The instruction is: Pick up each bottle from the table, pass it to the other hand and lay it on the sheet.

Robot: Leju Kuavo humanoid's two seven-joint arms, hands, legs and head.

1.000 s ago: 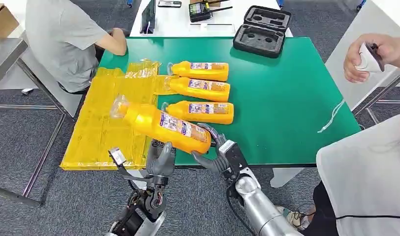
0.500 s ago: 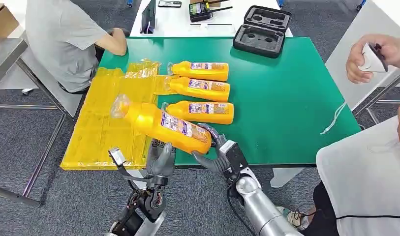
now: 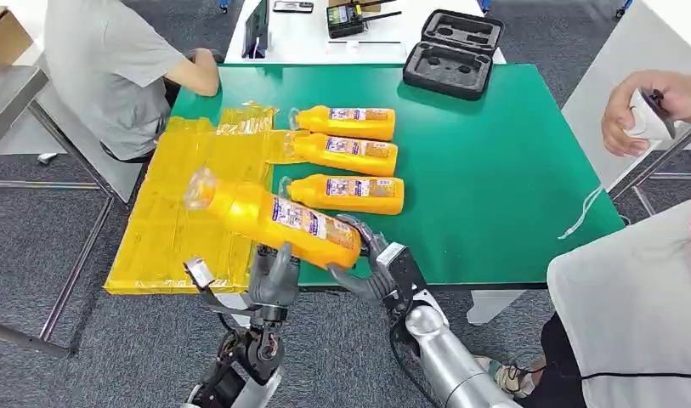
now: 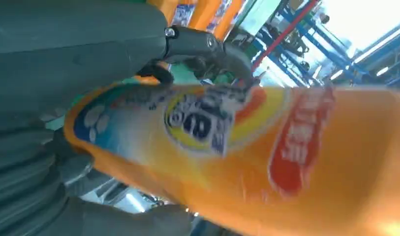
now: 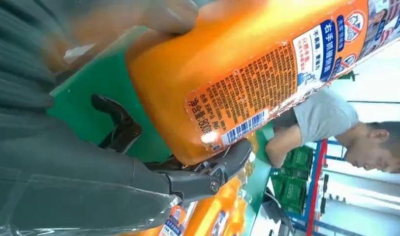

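Observation:
An orange bottle with a clear cap hangs tilted over the front edge of the green table, cap toward the yellow sheet. My left hand grips it from below near the middle. My right hand holds its base end. The left wrist view has the bottle's label close up, and the right wrist view shows its base against my fingers. Three more orange bottles lie side by side on the table, caps on the sheet's edge.
A black foam case sits at the table's far edge. A white cord lies near the right edge. One person sits at the far left; another stands at the right, holding a white device.
The bottle and both my hands have shifted slightly left, toward the sheet. The person's hand with the device at the right moved a little down.

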